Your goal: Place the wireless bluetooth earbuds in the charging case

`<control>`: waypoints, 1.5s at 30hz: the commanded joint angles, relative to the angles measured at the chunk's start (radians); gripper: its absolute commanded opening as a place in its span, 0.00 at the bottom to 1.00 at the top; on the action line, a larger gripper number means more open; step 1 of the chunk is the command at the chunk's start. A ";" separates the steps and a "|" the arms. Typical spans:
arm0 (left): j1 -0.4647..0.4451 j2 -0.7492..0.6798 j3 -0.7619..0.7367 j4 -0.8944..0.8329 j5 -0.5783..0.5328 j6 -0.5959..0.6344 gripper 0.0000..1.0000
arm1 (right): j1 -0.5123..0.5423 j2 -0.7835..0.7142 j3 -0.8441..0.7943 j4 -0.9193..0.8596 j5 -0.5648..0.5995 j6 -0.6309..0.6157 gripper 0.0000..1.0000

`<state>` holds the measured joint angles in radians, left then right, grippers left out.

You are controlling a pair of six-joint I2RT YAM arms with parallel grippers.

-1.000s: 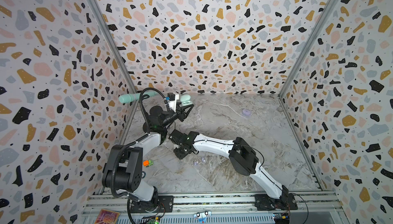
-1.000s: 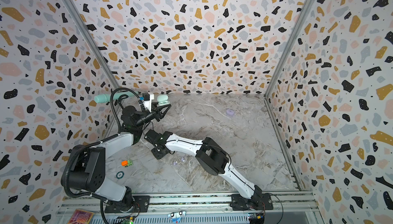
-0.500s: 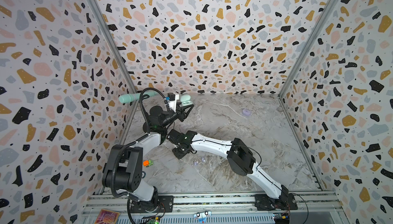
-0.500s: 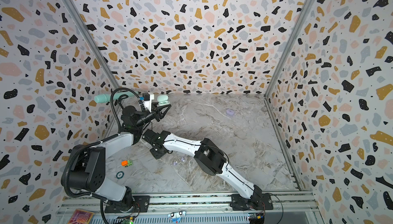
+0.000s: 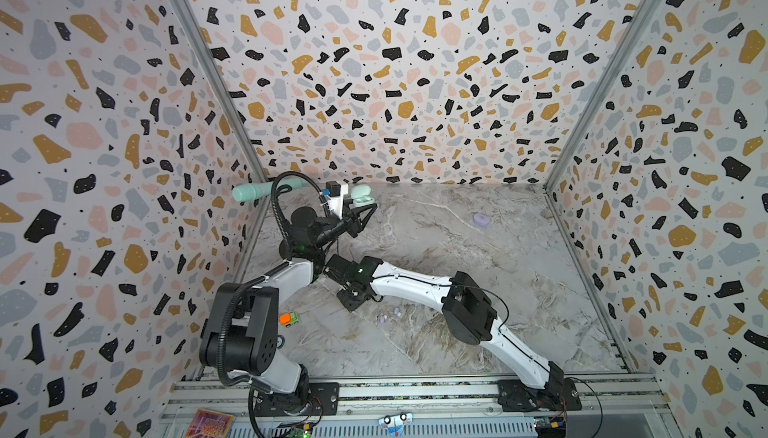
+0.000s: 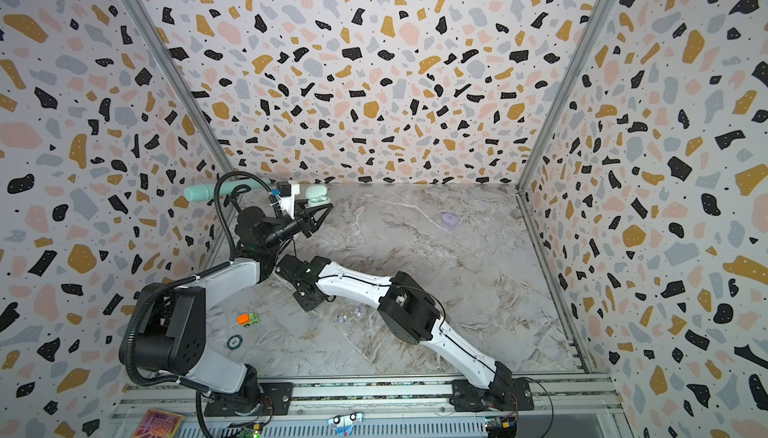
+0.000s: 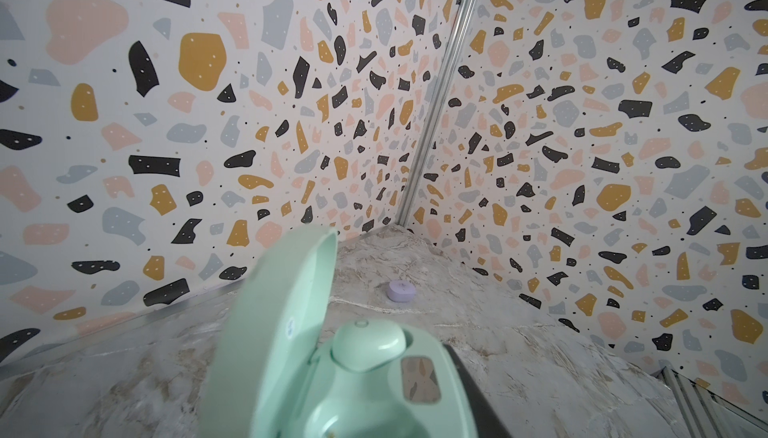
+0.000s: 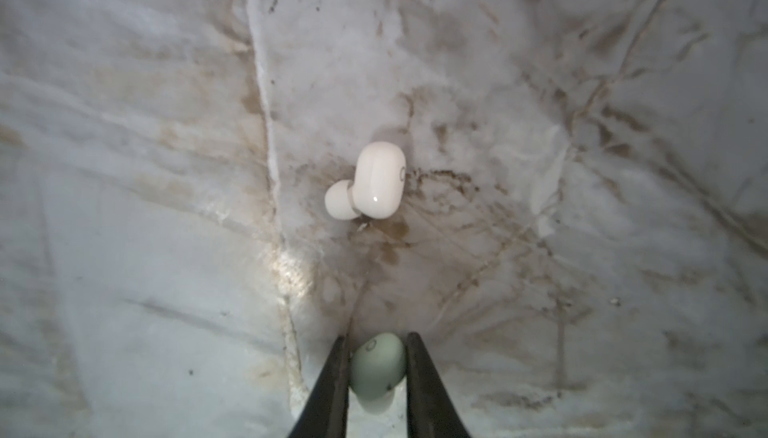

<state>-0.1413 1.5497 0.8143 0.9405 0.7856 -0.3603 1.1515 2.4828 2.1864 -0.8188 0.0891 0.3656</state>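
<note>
1. My left arm [image 5: 286, 278] reaches toward the far left corner, with its wrist raised.
2. My left gripper [image 5: 362, 212] is clamped on the mint charging case [image 7: 274, 323].
3. My right arm [image 5: 411, 286] stretches low across to the left side, its elbow bent, and its wrist sits just below my left wrist.
4. My right gripper [image 8: 377, 338] points down, its fingers pinching a mint earbud [image 8: 376, 369].

An open charging case [image 5: 360, 196] is at back left, one earbud [image 7: 368, 342] seated in it; a closed case [image 5: 481, 218] lies back right. Two loose earbuds [image 5: 396, 311] lie right of a toy car [image 5: 289, 318]; another bud [image 8: 377, 367] sits between the right gripper's [image 8: 377, 337] fingers.
</note>
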 commanded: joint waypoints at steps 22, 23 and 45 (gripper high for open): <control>-0.004 0.003 0.003 0.048 0.015 0.000 0.32 | -0.046 -0.298 -0.393 0.238 0.002 0.018 0.15; -0.004 0.003 0.003 0.048 0.015 0.000 0.32 | -0.050 -0.305 -0.403 0.240 0.002 0.018 0.15; -0.023 0.019 -0.010 0.043 0.005 0.012 0.32 | -0.135 -0.601 -0.707 0.376 -0.111 0.097 0.11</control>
<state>-0.1570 1.5620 0.8139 0.9405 0.7845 -0.3599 1.0328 1.9709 1.5063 -0.4706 0.0044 0.4267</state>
